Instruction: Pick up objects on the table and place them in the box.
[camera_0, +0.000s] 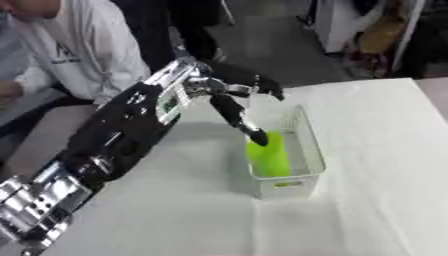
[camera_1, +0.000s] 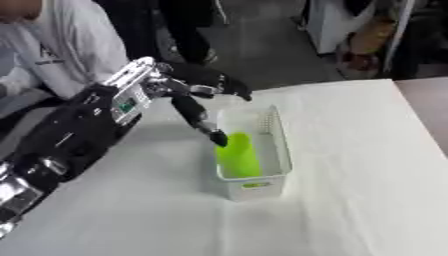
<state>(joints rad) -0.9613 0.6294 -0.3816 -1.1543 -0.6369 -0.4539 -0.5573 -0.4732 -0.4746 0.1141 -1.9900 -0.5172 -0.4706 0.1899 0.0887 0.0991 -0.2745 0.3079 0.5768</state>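
Left hand (camera_0: 229, 95) reaching over white box (camera_0: 302, 172) on white surface (camera_0: 385, 165). Fingers (camera_0: 234, 114) extending straight, released, one tip above bright green object (camera_0: 269, 156). Green object lying inside box, leaning against near-left wall. Right hand not showing.

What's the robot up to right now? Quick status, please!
Left hand open over the white box, fingers spread, one pointing down at the rim. Green object inside the box. Right hand out of sight. Nothing in the way.
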